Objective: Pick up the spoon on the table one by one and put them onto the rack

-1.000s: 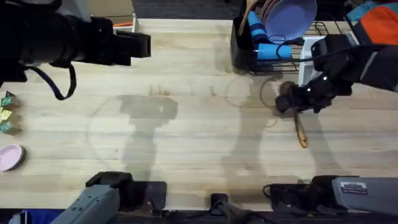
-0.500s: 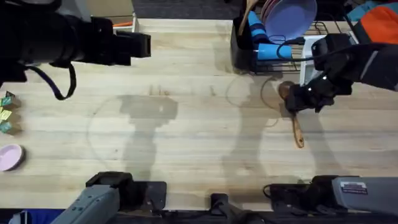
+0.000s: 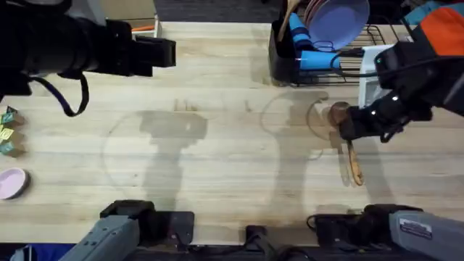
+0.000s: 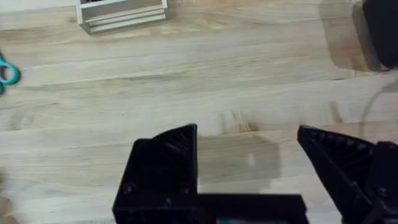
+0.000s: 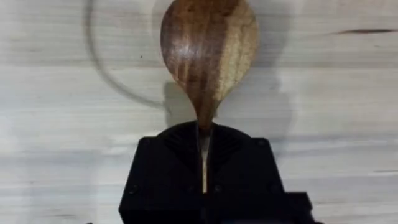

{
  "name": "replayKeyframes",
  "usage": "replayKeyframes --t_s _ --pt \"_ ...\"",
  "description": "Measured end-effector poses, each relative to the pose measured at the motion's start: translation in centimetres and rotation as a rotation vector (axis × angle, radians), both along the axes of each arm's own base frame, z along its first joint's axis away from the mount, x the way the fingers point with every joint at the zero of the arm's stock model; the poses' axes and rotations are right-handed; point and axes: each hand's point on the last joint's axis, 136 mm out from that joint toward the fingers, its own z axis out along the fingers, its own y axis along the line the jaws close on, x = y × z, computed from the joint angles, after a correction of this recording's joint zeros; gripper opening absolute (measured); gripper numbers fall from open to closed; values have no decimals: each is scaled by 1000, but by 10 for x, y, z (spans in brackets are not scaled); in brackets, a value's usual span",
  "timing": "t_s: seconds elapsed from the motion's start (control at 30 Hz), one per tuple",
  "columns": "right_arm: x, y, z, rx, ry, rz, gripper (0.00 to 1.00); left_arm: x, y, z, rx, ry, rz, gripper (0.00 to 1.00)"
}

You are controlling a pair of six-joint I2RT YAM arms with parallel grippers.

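Note:
A brown wooden spoon [image 3: 350,150] hangs just over the table [image 3: 217,152] at the right, its dark round bowl [image 5: 209,43] pointing toward the rack and its light handle trailing toward the front edge. My right gripper [image 3: 348,125] is shut on the spoon's neck; in the right wrist view [image 5: 205,163] the two black fingers meet around the thin handle. The black wire rack [image 3: 330,43] stands at the back right, with a dark caddy [image 3: 283,51] on its left side. My left gripper [image 4: 247,146] is open, high over the table's back left, holding nothing.
The rack holds a purple plate [image 3: 337,22] and blue cups [image 3: 312,54]. A small pale wooden box [image 4: 122,14] stands at the back left. A pink dish [image 3: 11,183] and teal-handled items [image 3: 7,130] lie at the table's left edge.
My right gripper, shut on the spoon, has shifted slightly right and toward the front, and the spoon's handle has swung with it. The left arm has not moved.

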Motion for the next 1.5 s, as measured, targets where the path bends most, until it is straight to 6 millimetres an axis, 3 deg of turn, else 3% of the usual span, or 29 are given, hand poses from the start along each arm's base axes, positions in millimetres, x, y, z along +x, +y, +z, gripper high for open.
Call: replayKeyframes --t_s 0.6,0.77,0.93,1.0,1.1,1.5 --pt "14 18 72 3 -343 85 34 0 0 0 0 1 0 993" --pt "34 19 101 3 -512 86 34 0 0 0 0 0 0 993" --pt "65 21 145 5 -747 83 34 0 0 0 0 1 0 994" --pt "98 30 201 29 -1014 86 34 0 0 0 0 0 0 994" --pt "109 40 229 50 -1139 102 34 0 0 0 0 1 0 993" --pt "151 80 268 123 -1367 173 32 0 0 0 0 1 0 993"
